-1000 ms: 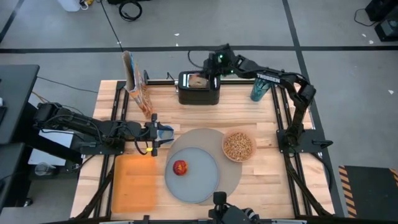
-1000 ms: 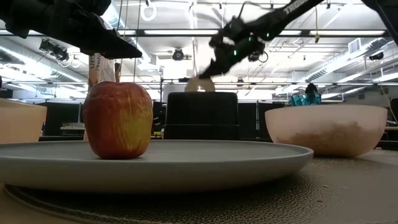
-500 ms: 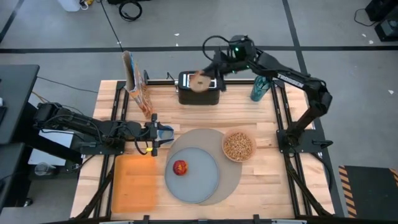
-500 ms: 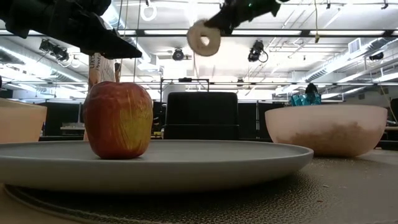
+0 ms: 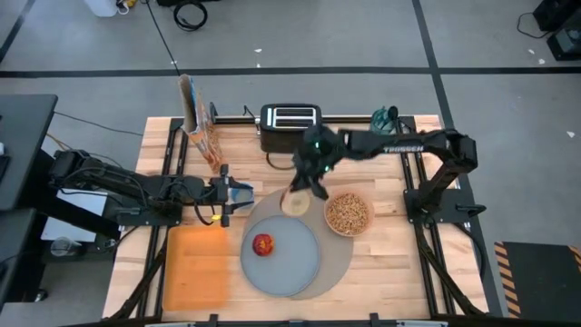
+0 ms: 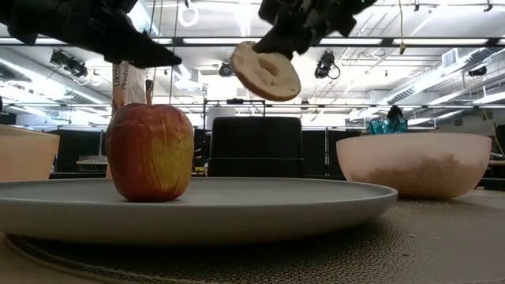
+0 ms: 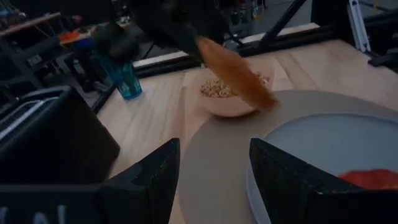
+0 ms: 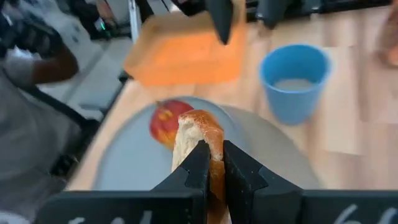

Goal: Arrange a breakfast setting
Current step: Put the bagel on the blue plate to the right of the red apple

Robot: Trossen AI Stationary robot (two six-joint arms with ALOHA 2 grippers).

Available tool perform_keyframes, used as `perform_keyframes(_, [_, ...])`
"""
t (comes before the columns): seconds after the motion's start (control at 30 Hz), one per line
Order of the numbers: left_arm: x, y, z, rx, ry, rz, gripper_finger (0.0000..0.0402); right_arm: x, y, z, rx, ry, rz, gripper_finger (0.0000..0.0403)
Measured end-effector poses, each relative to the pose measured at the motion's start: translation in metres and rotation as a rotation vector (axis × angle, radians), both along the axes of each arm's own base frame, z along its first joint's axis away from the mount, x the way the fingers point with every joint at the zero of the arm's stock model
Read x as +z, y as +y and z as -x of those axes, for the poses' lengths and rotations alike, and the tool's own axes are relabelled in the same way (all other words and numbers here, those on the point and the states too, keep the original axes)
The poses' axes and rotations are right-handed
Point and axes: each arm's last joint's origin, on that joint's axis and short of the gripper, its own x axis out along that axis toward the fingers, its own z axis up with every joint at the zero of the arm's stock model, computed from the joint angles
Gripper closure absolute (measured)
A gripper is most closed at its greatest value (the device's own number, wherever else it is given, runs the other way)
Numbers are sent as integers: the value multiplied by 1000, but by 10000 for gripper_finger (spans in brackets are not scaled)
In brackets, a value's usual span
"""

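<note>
already laid: mat on the table, plate on the mat, apple on the plate toward its left side, bowl of cereal at the mat's right edge, touching or overlapping it. cup just off the mat's left edge, below the open fingers of the left pincer, not gripped; resting on the table. in progress: bagel pinched edgewise in the right pincer, jaws narrow on it, carried in the air over the far edge of the plate, tilted, well clear of the surface in the low view. toaster at the far side, slots empty. board bare at the near left. left to do, by judgement: lowering and releasing the bagel on the plate beside the apple, placing a spoon, a dark spoon-like utensil visible in the teal cup at the far right. roughly past the halfway mark.
</note>
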Motion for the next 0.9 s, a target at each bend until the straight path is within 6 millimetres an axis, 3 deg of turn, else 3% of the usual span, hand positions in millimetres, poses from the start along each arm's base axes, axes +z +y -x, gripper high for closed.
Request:
perform_keyframes(0.2, [14, 0, 3, -3, -49, -3, 198, -48, 33, -4, -66, 42, -223, 363])
perform_keyframes(0.47, [26, 1, 4, 10, -80, -17, 198, -91, 72, -10, -176, 120, -389, 363])
perform_keyframes(0.67, [28, 4, 4, 45, -86, -36, 198, -119, 89, -19, -186, 212, -481, 362])
perform_keyframes(0.9, [28, 4, 4, 46, -87, -33, 198, -137, 102, -18, -151, 306, -490, 352])
